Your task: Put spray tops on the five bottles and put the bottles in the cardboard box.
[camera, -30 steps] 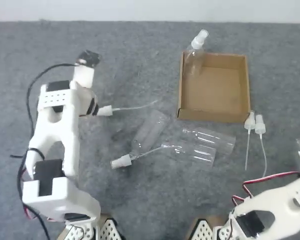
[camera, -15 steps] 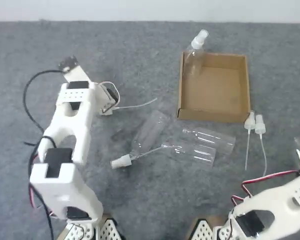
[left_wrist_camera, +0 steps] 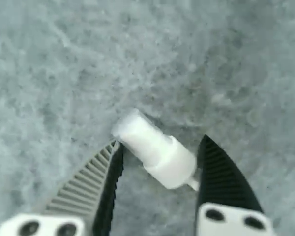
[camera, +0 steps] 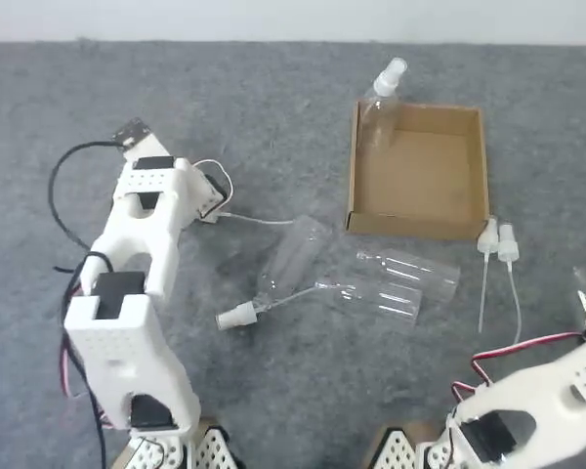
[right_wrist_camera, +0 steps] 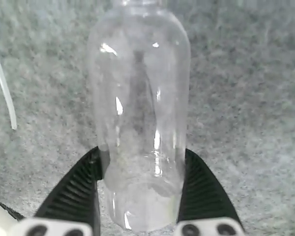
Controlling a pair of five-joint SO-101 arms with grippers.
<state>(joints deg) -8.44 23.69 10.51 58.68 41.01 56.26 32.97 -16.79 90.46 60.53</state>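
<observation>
Gripping a clear bottle [right_wrist_camera: 137, 88] by its base end, the right end effector [right_wrist_camera: 140, 158] is sitting at the near right corner of the surface [camera: 273, 117]. Its jaws are pressing on both sides of the bottle, and the neck is pointing away from the wrist.

Toward the left edge, the left end effector [left_wrist_camera: 161, 145] is closing narrowly on a spray top [left_wrist_camera: 156, 156]. Both jaws are apparently touching the white head, which is lying slantwise between them, and its thin tube is trailing toward the middle of the surface.

The step in hand is probably mating this spray top with the held bottle. Because the head is sitting crooked in the jaws, it is likely to pivot, so a firm squeeze before lifting is worth having. The tube is looking limp. It should go into the neck first, with the bottle kept motionless and the neck turned toward the left arm.

In the middle, a loose spray top [camera: 236, 316] is lying beside a slanting bottle [camera: 291, 256], and its tube is running toward two lying bottles [camera: 410, 266]. A pair of spray tops [camera: 488, 234] is resting just by the near right corner of the cardboard box [camera: 353, 166]. At the box's far left corner, a capped bottle [camera: 379, 103] is leaning.
</observation>
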